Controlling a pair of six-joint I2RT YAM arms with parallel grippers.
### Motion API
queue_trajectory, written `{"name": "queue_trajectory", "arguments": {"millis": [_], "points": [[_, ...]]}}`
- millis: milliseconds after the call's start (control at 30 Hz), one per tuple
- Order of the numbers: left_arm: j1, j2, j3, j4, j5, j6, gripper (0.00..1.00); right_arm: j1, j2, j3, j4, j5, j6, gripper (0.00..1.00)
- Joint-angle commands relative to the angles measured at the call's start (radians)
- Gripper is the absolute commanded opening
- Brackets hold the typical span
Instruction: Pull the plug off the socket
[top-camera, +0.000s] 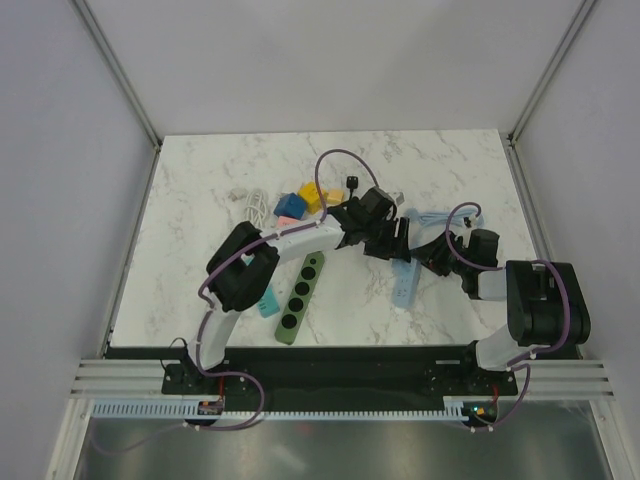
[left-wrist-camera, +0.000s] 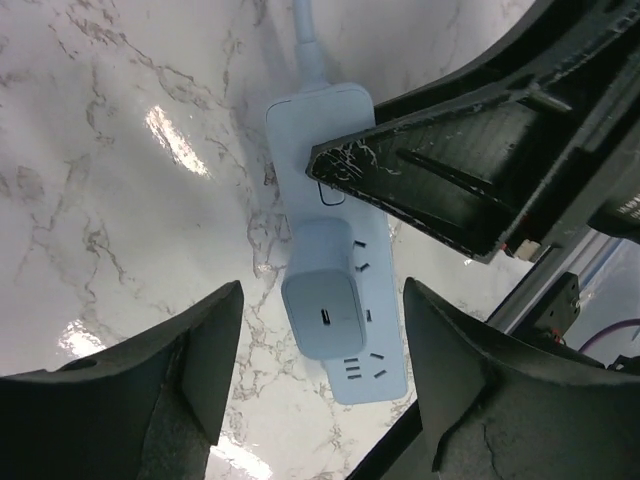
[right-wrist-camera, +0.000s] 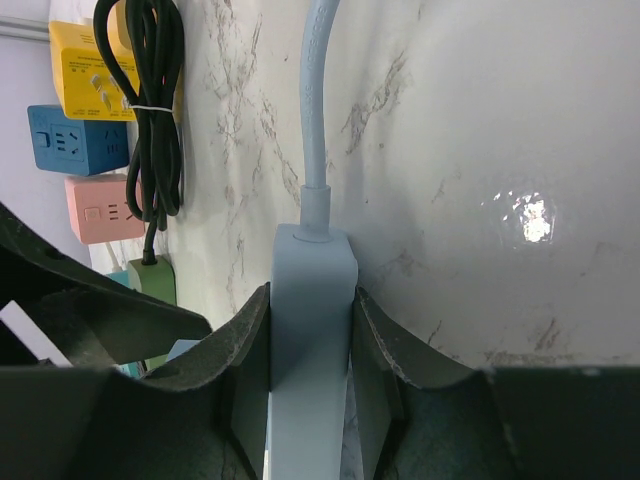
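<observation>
White marble-pattern tabletop (top-camera: 200, 190). A long dark green plastic power strip (top-camera: 300, 297) lies tilted at 7 o'clock from centre. A small teal block (top-camera: 268, 302) sits just beside it at its 9 o'clock. Yellow cube adapter (top-camera: 313, 195), blue cube adapter (top-camera: 290, 204) and pink cube adapter (top-camera: 288, 220) cluster at 11 o'clock. Coiled white cable (top-camera: 255, 205) at their 9 o'clock. Bundled black cord (right-wrist-camera: 155, 120) alongside the cubes.

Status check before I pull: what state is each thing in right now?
Charger plug: seated in the strip, not yet gripped.
Light blue power strip: lying flat, clamped near its cable end.
Left pincer: open, straddling the plug.
Right pincer: shut on the strip.
Green power strip: sockets empty.
Black cable: bundled, tied.
</observation>
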Motion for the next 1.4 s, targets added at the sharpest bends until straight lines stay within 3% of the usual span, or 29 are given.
{"name": "queue_trajectory", "arguments": {"millis": [0,133,167,233,367,500,633,700,800,900,967,1067,1100,1200,1367], "points": [[-0.003,0.038,0.071,-0.049,0.018,0.008,0.68,-0.007,-0.010,-0.017,-0.006,0.035,-0.066,0.00],[-0.003,0.057,0.068,-0.049,0.059,0.005,0.49,-0.007,-0.012,-0.021,-0.006,0.035,-0.065,0.00],[-0.003,0.057,0.066,-0.049,0.066,0.008,0.39,-0.005,-0.012,-0.019,-0.006,0.035,-0.066,0.00],[-0.003,0.046,0.065,-0.049,0.082,0.017,0.30,-0.005,-0.010,-0.019,-0.006,0.037,-0.065,0.00],[-0.003,0.022,0.056,-0.049,0.084,0.034,0.02,-0.007,-0.010,-0.019,-0.006,0.038,-0.066,0.00],[-0.018,-0.018,0.028,-0.057,-0.014,0.089,0.02,-0.005,-0.008,-0.019,-0.006,0.041,-0.066,0.00],[-0.095,-0.052,0.042,-0.119,-0.293,0.198,0.02,-0.007,-0.007,-0.017,-0.010,0.043,-0.068,0.00],[-0.095,-0.060,0.036,-0.124,-0.272,0.194,0.02,-0.007,-0.007,-0.016,-0.010,0.044,-0.068,0.00],[-0.014,-0.061,-0.033,-0.048,0.038,0.102,0.02,-0.005,-0.004,-0.017,-0.007,0.047,-0.069,0.00],[0.047,-0.084,-0.173,0.168,0.217,-0.035,0.02,-0.007,-0.010,-0.016,-0.013,0.049,-0.069,0.00],[0.060,-0.092,-0.205,0.245,0.245,-0.078,0.02,-0.005,-0.015,-0.017,-0.016,0.052,-0.071,0.00],[0.054,-0.115,-0.187,0.171,0.178,-0.019,0.02,-0.007,-0.015,-0.017,-0.018,0.054,-0.071,0.00],[0.020,-0.126,-0.164,0.116,0.030,0.027,0.02,-0.005,-0.013,-0.017,-0.018,0.054,-0.071,0.00],[-0.044,-0.137,-0.078,-0.058,-0.193,0.178,0.02,-0.007,-0.013,-0.016,-0.018,0.054,-0.071,0.00],[-0.012,-0.160,-0.125,-0.022,-0.082,0.129,0.02,-0.007,-0.008,-0.016,-0.016,0.054,-0.071,0.00]]}}
